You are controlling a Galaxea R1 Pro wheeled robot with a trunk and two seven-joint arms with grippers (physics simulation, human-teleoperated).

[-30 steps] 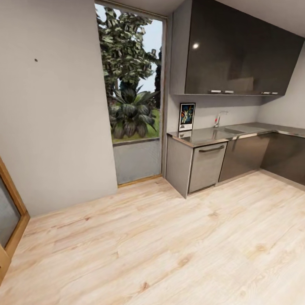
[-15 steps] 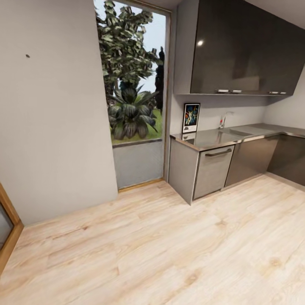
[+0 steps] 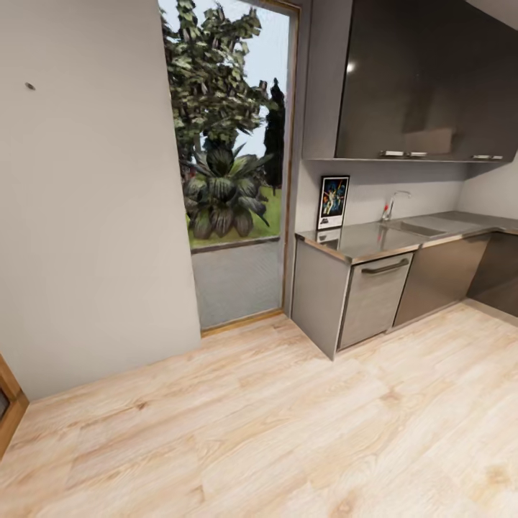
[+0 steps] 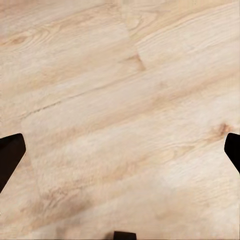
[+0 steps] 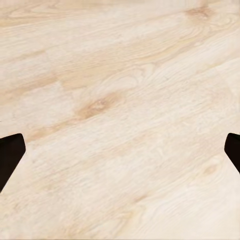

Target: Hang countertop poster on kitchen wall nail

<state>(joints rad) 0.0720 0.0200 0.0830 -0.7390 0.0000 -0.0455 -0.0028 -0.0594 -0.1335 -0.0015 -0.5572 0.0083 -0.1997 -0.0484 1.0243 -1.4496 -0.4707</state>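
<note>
Left gripper [image 4: 120, 150]: two black fingertips [image 4: 10, 157] entering from opposite frame edges, flat matte finish, wedge-shaped with straight slanted edges; small black block at mid-frame edge between them, rectangular outline. Right gripper [image 5: 120, 152]: matching pair of black fingertips [image 5: 10, 155], same matte finish, same wedge profile tapering inward. No visible cables, screws or markings on any exposed part; surfaces uniformly dark, detail too limited to judge texture
</note>
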